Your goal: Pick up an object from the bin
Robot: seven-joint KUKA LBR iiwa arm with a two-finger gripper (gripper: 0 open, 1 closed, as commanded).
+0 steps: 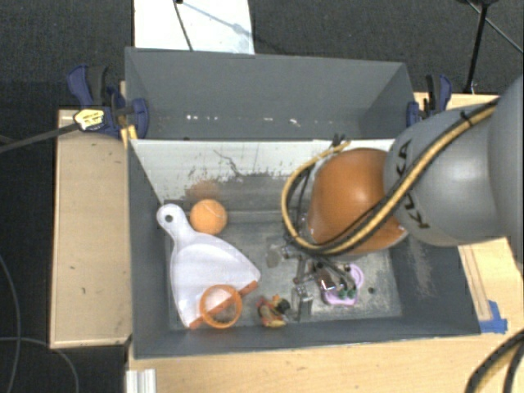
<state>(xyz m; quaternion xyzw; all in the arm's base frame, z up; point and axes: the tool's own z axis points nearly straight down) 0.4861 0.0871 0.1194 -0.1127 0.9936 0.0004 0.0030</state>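
Note:
My gripper (316, 282) hangs low over the bin floor at the front right of middle, under the arm's orange dome. Right beside it, to its right, lies a small pale purple ring-shaped thing (347, 291) with a bit of green on it; whether the gripper touches it cannot be made out. A small brown and green toy (273, 309) lies just to the gripper's left, by the front wall.
A white scoop (205, 267) lies in the left half of the bin, handle pointing to the back. An orange ring (219, 306) rests on its front edge. An orange ball (208, 216) sits beside its handle. The arm covers the right rear of the bin.

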